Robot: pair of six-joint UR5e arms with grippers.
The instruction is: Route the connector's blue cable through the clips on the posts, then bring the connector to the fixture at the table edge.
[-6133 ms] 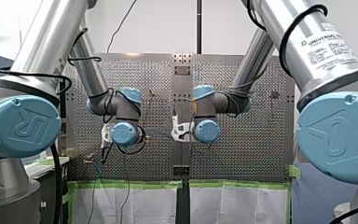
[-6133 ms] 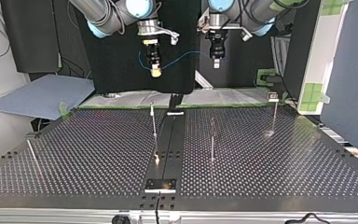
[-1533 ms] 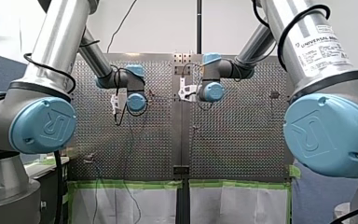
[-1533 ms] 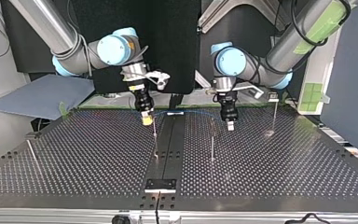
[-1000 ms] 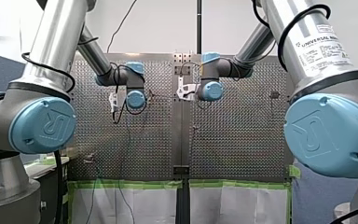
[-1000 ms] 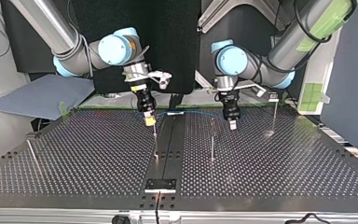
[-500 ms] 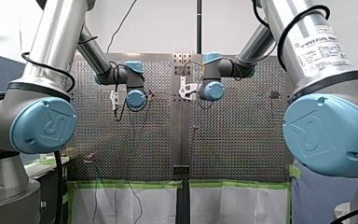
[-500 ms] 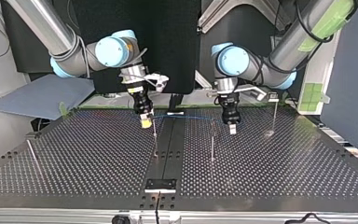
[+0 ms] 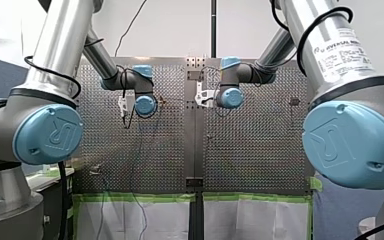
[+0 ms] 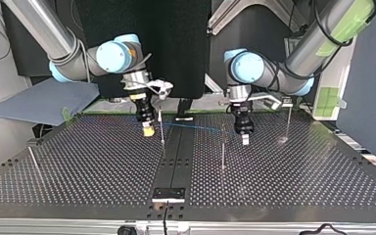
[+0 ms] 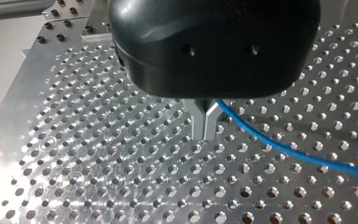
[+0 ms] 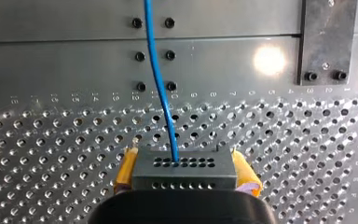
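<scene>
My right gripper (image 10: pixel 148 130) grasps the connector (image 12: pixel 185 169). My left gripper (image 11: pixel 205 122) is clenched on the cable (image 11: pixel 279 145), which runs taut at the posts (image 10: pixel 222 147). Routing unconfirmed; delivery outstanding.

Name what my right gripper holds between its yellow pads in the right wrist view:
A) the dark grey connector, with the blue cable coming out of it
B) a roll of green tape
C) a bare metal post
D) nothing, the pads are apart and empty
A: the connector sits clamped between the right gripper and its yellow pads, and the blue cable runs out of it ahead of the gripper.
</scene>
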